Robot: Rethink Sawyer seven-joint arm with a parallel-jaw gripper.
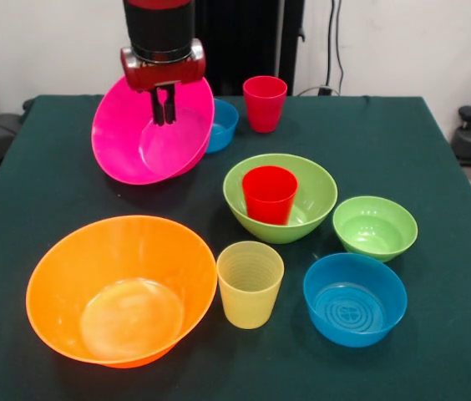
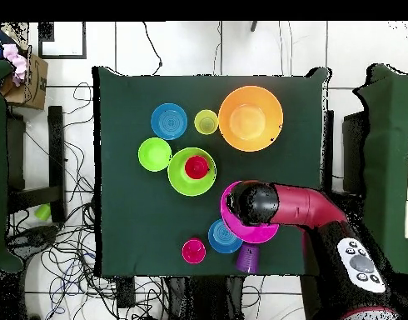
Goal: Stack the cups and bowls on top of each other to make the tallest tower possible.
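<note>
The dark green cloth-covered table point(image 1: 436, 159) carries everything. The large translucent orange plastic bowl point(image 1: 122, 288) sits upright at the near edge in the front view. The large hot pink plastic bowl point(image 1: 148, 134) rests tilted, its opening facing the camera, with the gripper point(image 1: 164, 107) closed and empty above it. It hides part of a small blue bowl point(image 1: 222, 125). The medium lime green bowl point(image 1: 280, 198) holds the bright red cup point(image 1: 269, 194). Nearby stand another blue bowl point(image 1: 355, 298), a small lime green bowl point(image 1: 375, 227), the ribbed yellow cup point(image 1: 250, 283) and the pinkish-red cup point(image 1: 265, 103). The purple cup point(image 2: 248, 258) shows only from overhead, half under the pink bowl. No writing is legible.
</note>
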